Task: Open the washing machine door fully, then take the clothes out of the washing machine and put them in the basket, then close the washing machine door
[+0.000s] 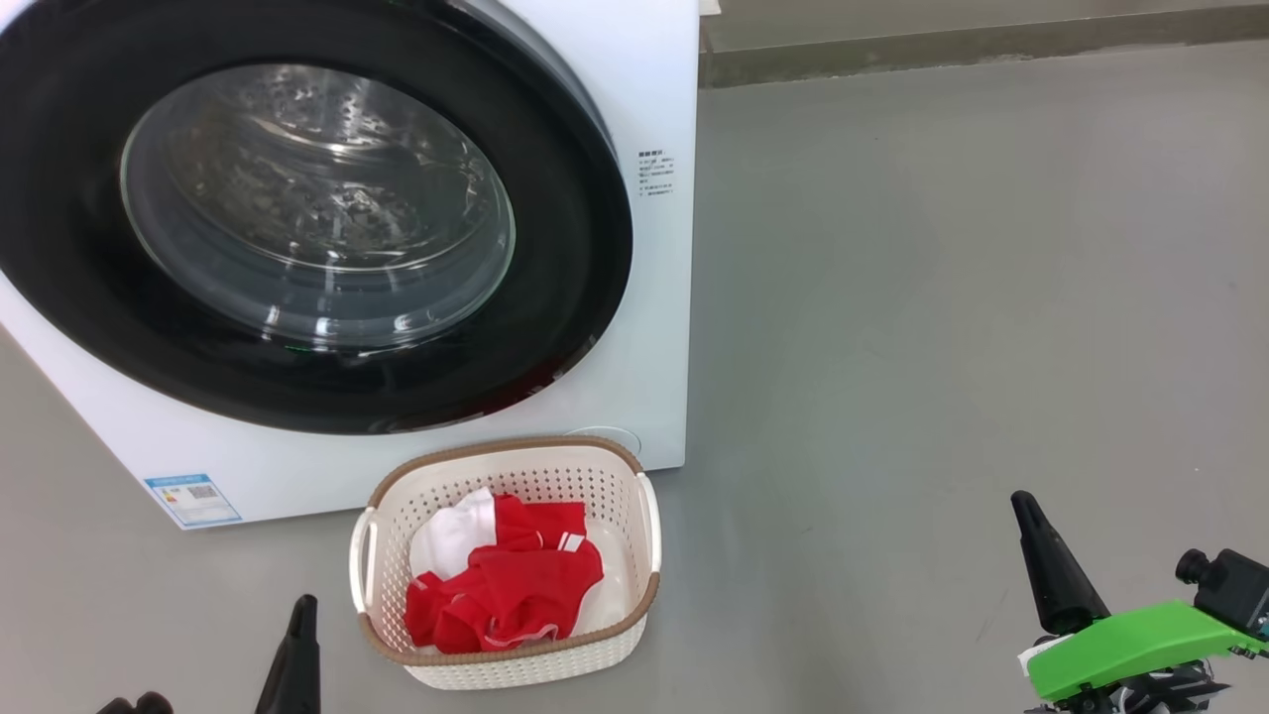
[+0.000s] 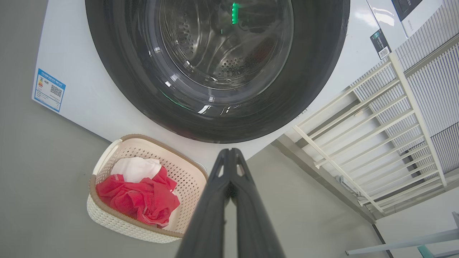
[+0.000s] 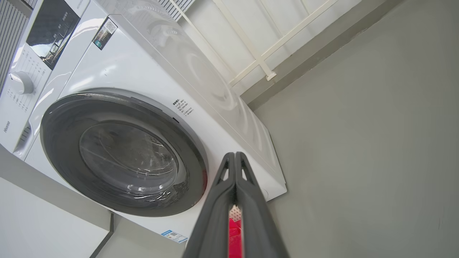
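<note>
On floor (image 1: 942, 297) by washing machine (image 1: 654, 99), basket (image 1: 506, 448) holds clothes (image 1: 516, 585); washing machine door (image 1: 575, 248) looks shut, so step 3 seems done. Left gripper (image 2: 229, 151) & right gripper (image 3: 235, 154) pressed together, empty; next prob just confirm it's latched

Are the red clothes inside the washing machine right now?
No, the red clothes lie in the basket on the floor in front of the washing machine, and its door is closed.

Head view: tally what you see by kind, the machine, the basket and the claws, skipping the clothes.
Washing machine: 1
Basket: 1
Claws: 2, left claw and right claw
Total: 4
</note>
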{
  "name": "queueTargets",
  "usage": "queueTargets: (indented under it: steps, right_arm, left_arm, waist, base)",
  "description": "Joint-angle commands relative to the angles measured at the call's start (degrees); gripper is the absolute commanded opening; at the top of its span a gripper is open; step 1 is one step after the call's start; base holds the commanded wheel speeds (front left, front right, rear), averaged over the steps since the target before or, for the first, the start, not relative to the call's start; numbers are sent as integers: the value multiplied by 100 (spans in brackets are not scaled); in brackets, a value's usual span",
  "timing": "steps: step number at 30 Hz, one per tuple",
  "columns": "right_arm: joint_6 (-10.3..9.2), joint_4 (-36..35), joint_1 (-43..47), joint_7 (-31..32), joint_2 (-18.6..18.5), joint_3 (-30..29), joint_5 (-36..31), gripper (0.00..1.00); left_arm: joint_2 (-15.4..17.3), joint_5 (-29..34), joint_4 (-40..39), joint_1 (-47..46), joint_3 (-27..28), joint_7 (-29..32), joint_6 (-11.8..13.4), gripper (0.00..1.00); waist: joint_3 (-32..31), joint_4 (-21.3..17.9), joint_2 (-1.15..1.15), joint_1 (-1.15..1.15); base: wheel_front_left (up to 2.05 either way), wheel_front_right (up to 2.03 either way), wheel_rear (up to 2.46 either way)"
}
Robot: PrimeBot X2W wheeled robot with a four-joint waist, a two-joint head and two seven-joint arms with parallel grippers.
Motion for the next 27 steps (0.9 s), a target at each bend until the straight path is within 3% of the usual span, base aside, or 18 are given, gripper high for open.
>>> queueTargets:
  steps: [1, 27]
  right_arm:
    - [-10, -128, -287, 37, -58, -20, 154, 0]
    - [-15, -80, -406, 492, 53, -267, 1823, 0]
  left_arm:
    - [94, -159, -103, -298, 124, 28, -73, 0]
    - [118, -1992, 146, -568, 195, 472, -202, 0]
  waist:
    - [4, 7, 0, -1]
    - [80, 147, 0, -1]
  base:
    - [0, 0, 0]
    - [0, 0, 0]
